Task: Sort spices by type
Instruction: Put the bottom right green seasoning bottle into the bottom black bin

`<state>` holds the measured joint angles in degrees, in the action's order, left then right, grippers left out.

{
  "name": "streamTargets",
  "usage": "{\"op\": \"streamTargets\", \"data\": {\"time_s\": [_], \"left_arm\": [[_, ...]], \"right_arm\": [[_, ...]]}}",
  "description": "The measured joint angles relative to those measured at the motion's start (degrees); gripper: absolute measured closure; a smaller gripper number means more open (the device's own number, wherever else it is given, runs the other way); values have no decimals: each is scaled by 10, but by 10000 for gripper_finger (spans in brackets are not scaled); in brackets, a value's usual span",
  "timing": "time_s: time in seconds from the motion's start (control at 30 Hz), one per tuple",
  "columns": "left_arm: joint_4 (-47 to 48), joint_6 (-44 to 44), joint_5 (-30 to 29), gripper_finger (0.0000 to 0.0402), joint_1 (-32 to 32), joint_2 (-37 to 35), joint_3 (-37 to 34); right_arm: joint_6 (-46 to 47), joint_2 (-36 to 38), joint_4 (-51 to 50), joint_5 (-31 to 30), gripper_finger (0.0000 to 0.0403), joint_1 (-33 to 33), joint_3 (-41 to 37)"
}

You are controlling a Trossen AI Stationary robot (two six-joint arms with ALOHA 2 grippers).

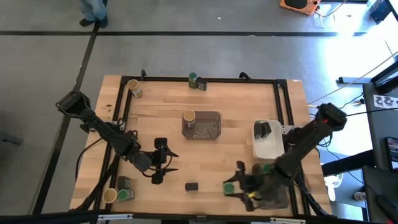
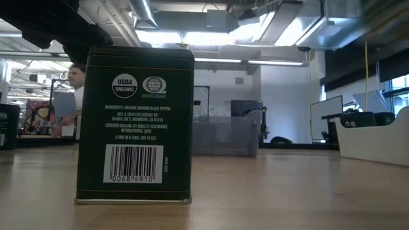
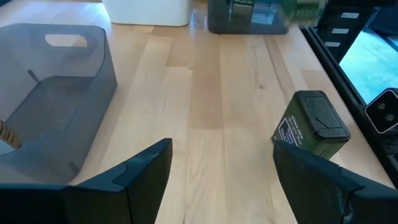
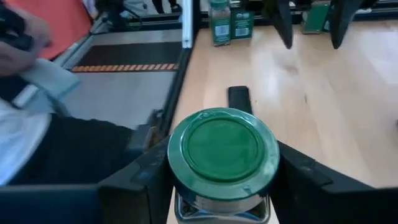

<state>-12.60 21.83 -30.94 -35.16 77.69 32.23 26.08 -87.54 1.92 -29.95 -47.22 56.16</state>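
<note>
Two end effectors: right [image 4: 221,180] grasping green-lidded jar [image 4: 222,155]; left [image 3: 221,180] released beside dark tin [image 3: 311,124].

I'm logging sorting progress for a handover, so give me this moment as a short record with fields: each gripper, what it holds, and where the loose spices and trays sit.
right gripper: at the near right of the table, fingers closed around a green-lid jar
left gripper: open, holding nothing, hovering near left of centre
dark tin: loose on the table near the front edge, between the arms
grey tray: at centre, with a tan-lid jar at its left end
white tray: on the right side, two dark tins in it
</note>
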Motion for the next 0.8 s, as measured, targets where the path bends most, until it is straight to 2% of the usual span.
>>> {"op": "streamTargets", "data": {"time_s": [0.13,0.2,0.5,0.63,0.8], "left_arm": [[0,-13,0,126,0,0,0],[-1,-12,0,126,0,0,0],[-1,-26,0,126,0,0,0],[-1,-27,0,126,0,0,0],[-2,-28,-1,126,0,0,0]], "right_arm": [[63,47,-56,42,199,-40,0],[94,63,-67,41,197,-61,0],[145,93,-94,-34,197,-141,0],[217,107,-163,-79,197,-176,0],[350,107,-267,-138,197,-222,0]]}}
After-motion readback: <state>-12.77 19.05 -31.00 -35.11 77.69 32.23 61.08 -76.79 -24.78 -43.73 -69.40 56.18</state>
